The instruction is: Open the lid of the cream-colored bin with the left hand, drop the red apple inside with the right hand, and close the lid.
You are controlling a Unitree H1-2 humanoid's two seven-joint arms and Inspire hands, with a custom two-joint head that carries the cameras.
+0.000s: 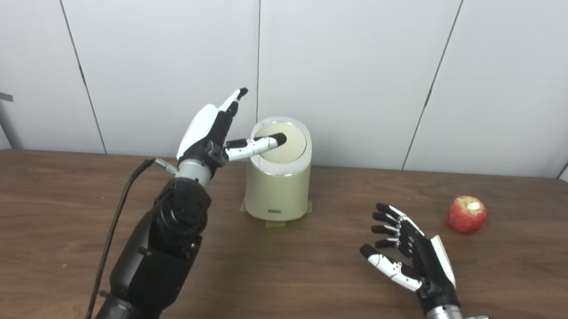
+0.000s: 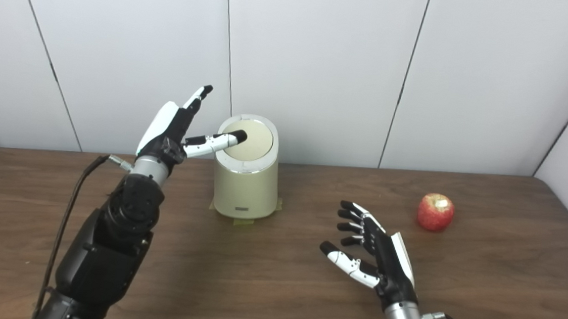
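A cream-colored round bin [image 1: 277, 187] stands at the back middle of the wooden table, its round lid [image 1: 287, 148] lying in place under a silver rim. My left hand [image 1: 213, 132] is raised just left of the bin, open, fingers pointing forward and its thumb reaching over the lid's left part. A red apple [image 1: 467, 214] with a pale patch on top rests on the table at the right. My right hand [image 1: 407, 250] hovers low over the table, left of and nearer than the apple, open with fingers spread and nothing in it.
The brown wooden table [image 1: 304, 283] ends at white wall panels [image 1: 352, 68] just behind the bin. Bits of tape [image 1: 275, 223] show at the bin's base. A black cable [image 1: 116, 227] hangs along my left arm.
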